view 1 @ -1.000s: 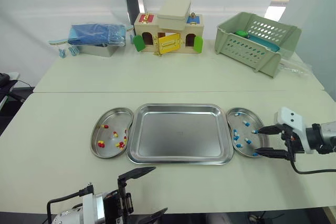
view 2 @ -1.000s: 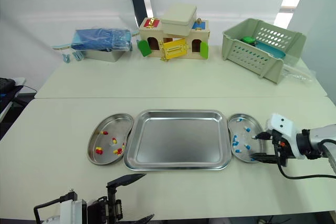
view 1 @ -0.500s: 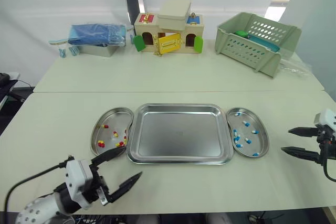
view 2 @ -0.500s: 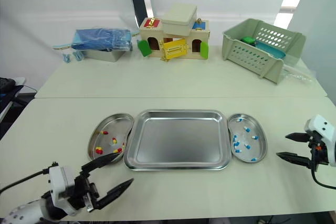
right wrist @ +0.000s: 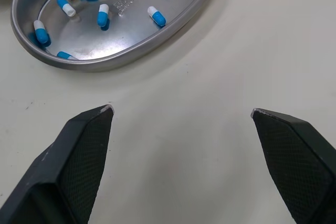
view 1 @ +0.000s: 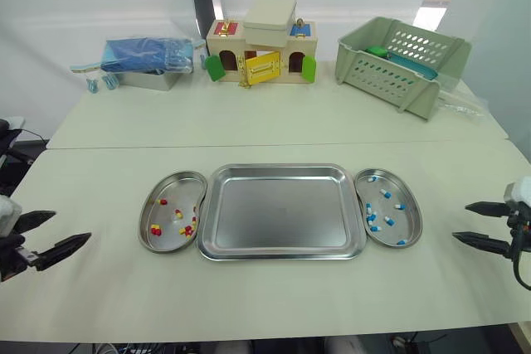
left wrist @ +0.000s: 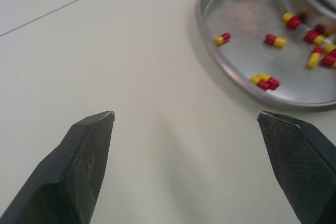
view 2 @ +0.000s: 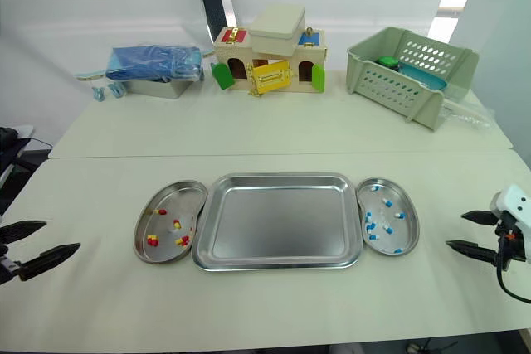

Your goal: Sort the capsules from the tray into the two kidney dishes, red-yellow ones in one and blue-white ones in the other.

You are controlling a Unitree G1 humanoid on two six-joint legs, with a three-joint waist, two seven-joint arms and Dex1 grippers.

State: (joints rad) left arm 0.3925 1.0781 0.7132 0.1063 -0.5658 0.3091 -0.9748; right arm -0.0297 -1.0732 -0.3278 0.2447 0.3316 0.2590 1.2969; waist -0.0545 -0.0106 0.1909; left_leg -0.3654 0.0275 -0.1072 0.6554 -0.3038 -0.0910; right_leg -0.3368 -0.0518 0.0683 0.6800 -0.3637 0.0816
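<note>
The steel tray [view 1: 282,209] lies at the table's middle with nothing in it. The left kidney dish [view 1: 168,225] holds several red-yellow capsules [left wrist: 265,81]. The right kidney dish [view 1: 390,220] holds several blue-white capsules [right wrist: 156,16]. My left gripper [view 1: 51,234] hovers open over bare table far to the left of the left dish. My right gripper [view 1: 479,225] stands open near the table's right edge, to the right of the right dish. Neither holds anything.
At the back of the table stand a blue-topped metal box [view 1: 149,60], a wooden toy house [view 1: 257,49] with a beige box on it, and a green basket [view 1: 404,65]. A seam [view 1: 274,145] crosses the table behind the tray.
My left gripper has swung from the front edge out to the far left. My right gripper has drawn back from over the right dish to the table's right edge. The camera shifted slightly.
</note>
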